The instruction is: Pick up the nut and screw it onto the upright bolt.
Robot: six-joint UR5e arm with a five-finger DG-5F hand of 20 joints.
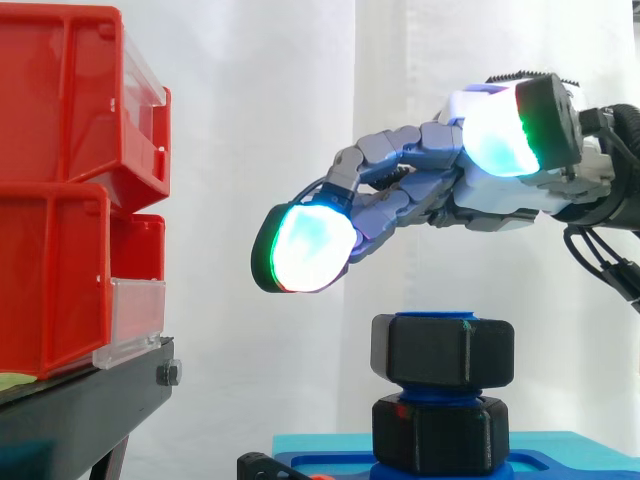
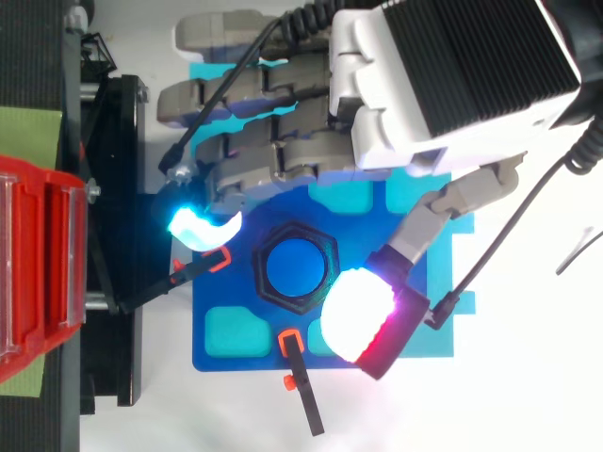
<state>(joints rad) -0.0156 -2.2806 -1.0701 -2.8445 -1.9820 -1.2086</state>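
the hand point(image 2: 452, 75) hangs wide and empty just above the bolt point(image 2: 297, 266), spread to both sides of it, probably to close round the nut point(image 1: 442, 350) sitting on its top.

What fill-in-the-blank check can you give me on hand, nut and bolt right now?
The upper black nut sits on the ____ bolt.
The hand hovers ____ that nut.
Its fingers hold ____.
The red bins stand at the side view's ____ edge.
Missing: blue; above; nothing; left.
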